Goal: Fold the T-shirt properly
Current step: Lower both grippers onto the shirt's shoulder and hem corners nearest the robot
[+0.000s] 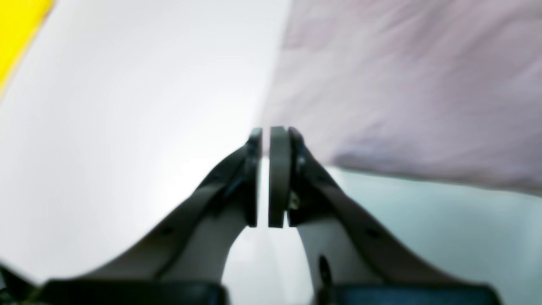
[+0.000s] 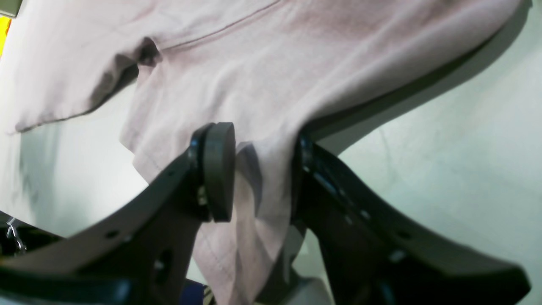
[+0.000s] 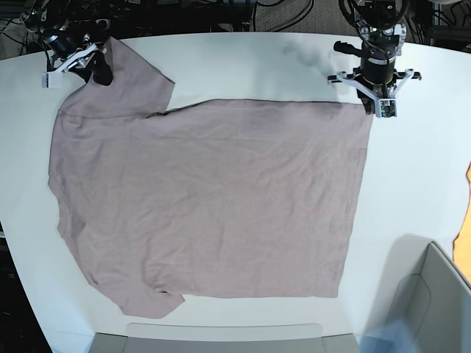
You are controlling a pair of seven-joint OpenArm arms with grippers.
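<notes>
The T-shirt (image 3: 210,195) lies spread out flat on the white worktop (image 3: 419,184), and it fills most of the middle of it. It is a soft pinkish-grey, has small wrinkles and has no picture on it. One sleeve (image 3: 136,77) sticks out at the far corner of the T-shirt, and the other sleeve (image 3: 151,298) lies at the near side, close to the front edge of the worktop. The right gripper (image 2: 260,169) is at the far sleeve corner of the T-shirt. Its jaws are partly open, and a fold of the T-shirt cloth (image 2: 262,186) sits between them. One round dark pad (image 2: 218,171) stands just beside the cloth, but a small gap shows there, so the cloth is not squeezed. The left gripper (image 1: 265,176) is at the other far corner of the T-shirt, right by the hem edge (image 3: 360,191). Its jaws are only a little bit apart, with a thin bright gap between the two pads. Nothing is between them. The T-shirt (image 1: 402,84) lies below this gripper, and they do not touch. A grey bin (image 3: 434,301) sits near the front corner of the worktop, well apart from the T-shirt.
</notes>
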